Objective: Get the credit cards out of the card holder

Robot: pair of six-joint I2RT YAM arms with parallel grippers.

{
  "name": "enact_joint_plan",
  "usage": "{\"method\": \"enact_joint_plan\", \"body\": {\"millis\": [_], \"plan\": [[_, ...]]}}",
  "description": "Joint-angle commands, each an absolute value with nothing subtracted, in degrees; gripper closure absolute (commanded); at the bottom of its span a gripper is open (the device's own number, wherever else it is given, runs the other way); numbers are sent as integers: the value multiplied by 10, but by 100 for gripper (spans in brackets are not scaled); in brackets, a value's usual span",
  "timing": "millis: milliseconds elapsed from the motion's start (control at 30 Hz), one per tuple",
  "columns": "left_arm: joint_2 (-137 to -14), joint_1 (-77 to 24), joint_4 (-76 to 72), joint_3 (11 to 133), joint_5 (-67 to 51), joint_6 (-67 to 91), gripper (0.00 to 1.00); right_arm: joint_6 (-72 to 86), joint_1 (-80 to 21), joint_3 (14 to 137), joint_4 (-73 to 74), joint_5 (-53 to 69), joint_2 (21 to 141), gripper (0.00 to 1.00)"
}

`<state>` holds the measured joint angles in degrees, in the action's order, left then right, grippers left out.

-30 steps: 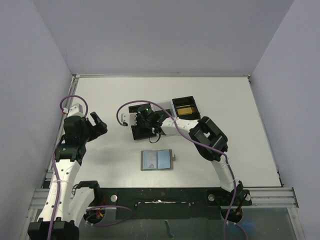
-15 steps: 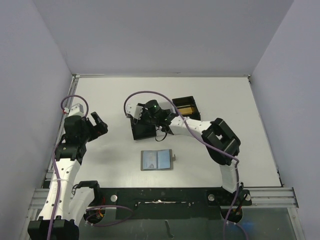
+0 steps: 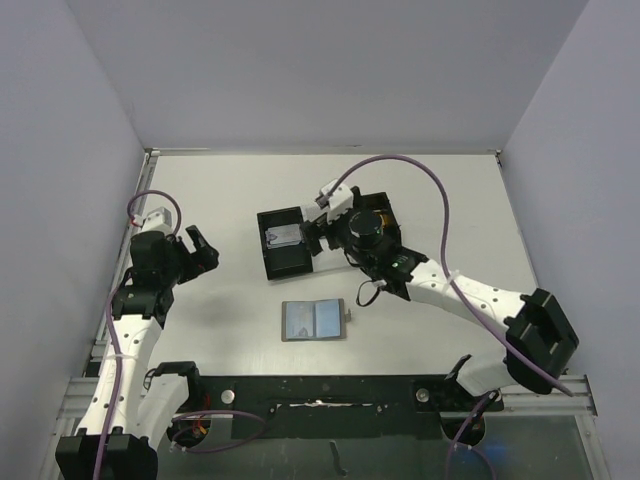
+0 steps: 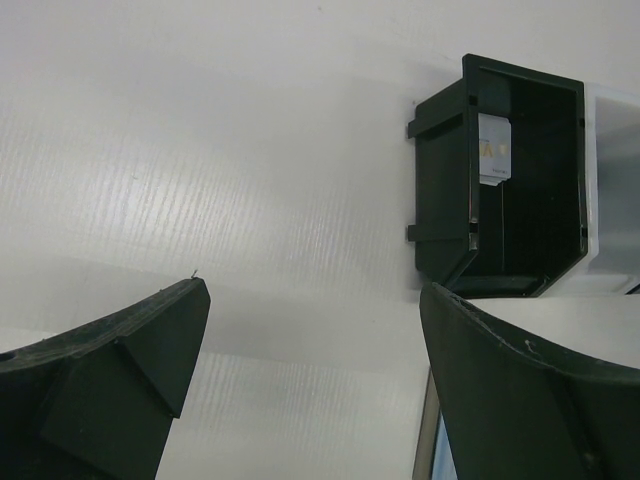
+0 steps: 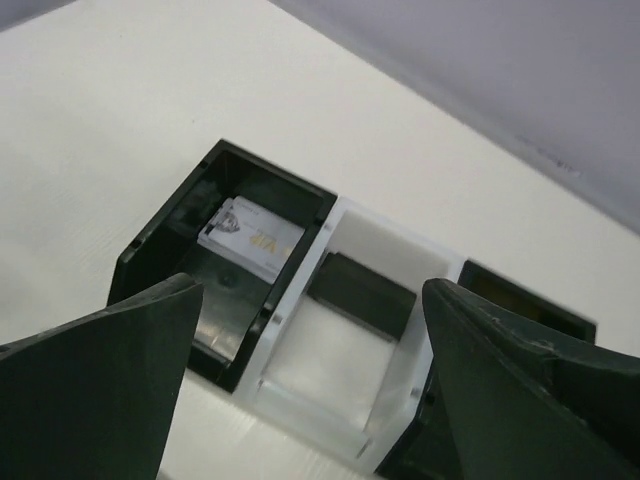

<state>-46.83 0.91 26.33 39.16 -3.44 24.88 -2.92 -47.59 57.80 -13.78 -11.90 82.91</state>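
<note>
The card holder (image 3: 314, 320) lies open and flat on the table near the front, its two blue-grey panels facing up and its snap tab to the right. A silver credit card (image 3: 285, 237) (image 5: 252, 238) lies in the left black compartment of the tray (image 3: 268, 262). A dark card (image 5: 360, 293) lies in the white middle compartment. My right gripper (image 3: 325, 236) (image 5: 310, 298) hovers open over the tray with nothing between its fingers. Well apart from both, my left gripper (image 3: 203, 250) (image 4: 315, 300) stands open and empty over bare table at the left.
The three-compartment tray (image 5: 300, 262) sits behind the card holder; its right black compartment (image 3: 383, 205) is mostly hidden under my right wrist. The left wrist view shows the left black compartment (image 4: 450, 210) with the card (image 4: 493, 150) in it. Grey walls enclose the table.
My right gripper has opened and drawn back to the right from the left black compartment. The silver card, hidden under the gripper before, now shows lying there. The left arm has barely moved.
</note>
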Motion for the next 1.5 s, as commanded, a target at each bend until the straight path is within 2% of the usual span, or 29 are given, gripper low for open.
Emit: {"method": "enact_joint_plan", "body": {"millis": [0, 233, 367, 500, 633, 767, 1067, 1467], "plan": [[-471, 12, 229, 394, -47, 236, 13, 128, -471, 500, -114, -110, 759, 2], [-478, 11, 232, 394, -45, 236, 13, 357, -465, 332, -203, -88, 651, 2], [-482, 10, 233, 395, -44, 236, 13, 411, -463, 266, -253, -48, 627, 3], [-482, 10, 233, 395, -44, 236, 13, 462, -509, 281, -198, -91, 650, 0], [-479, 9, 234, 394, -42, 236, 13, 506, -590, 321, -123, -231, 705, 13], [-479, 8, 233, 394, -44, 236, 13, 531, -639, 364, -90, -281, 767, 26], [-473, 6, 233, 394, -43, 236, 13, 574, -668, 470, 25, -293, 881, 38], [-470, 6, 233, 393, -45, 236, 13, 591, -669, 526, 80, -268, 977, 51]]}}
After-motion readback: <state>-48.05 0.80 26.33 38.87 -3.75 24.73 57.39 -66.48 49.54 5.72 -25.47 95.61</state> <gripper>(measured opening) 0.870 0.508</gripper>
